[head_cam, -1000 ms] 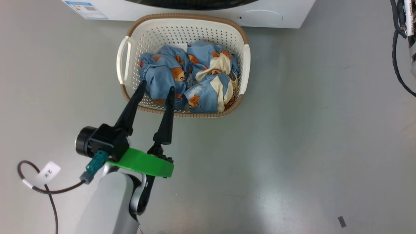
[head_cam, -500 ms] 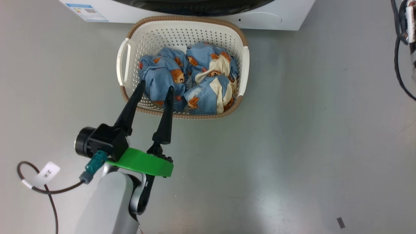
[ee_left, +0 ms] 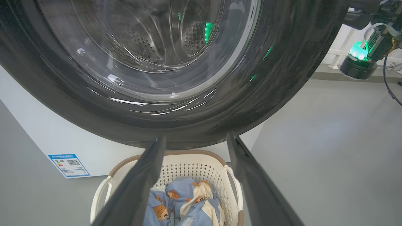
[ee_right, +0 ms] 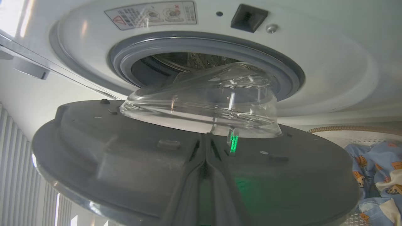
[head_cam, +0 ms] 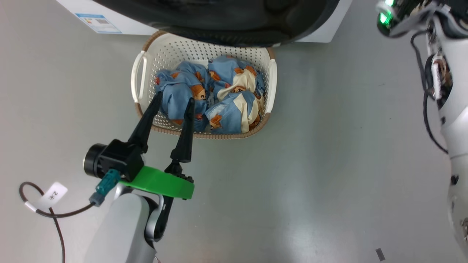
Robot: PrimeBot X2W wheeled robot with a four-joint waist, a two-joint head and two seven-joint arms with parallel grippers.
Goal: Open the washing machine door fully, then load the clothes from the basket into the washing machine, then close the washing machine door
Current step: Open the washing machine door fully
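Note:
The washing machine door (head_cam: 219,22), black-rimmed with a clear glass bowl (ee_left: 150,37), stands partly swung out over the far edge of the basket (head_cam: 219,135). My right gripper (ee_right: 205,141) is shut, its fingers lying against the door's grey inner face (ee_right: 125,157), in front of the washing machine (ee_right: 314,62) with its gasket and drum. The clothes (head_cam: 226,95), blue with bear prints, fill the basket. My left gripper (head_cam: 174,96) is open above the basket's near-left corner, holding nothing. In the left wrist view my left gripper (ee_left: 194,139) points at the door's rim, with the basket (ee_left: 188,169) below.
The pale right arm (head_cam: 449,109) with cables runs down the right edge, a green light (head_cam: 384,16) at its wrist. A blue energy label (head_cam: 97,18) marks the washer's front. A tagged cable (head_cam: 51,197) loops on the grey floor (head_cam: 329,164) at lower left.
The door has swung outward and now overhangs the basket's far rim. The right arm has come into the head view at the right. The left gripper has stayed open in place.

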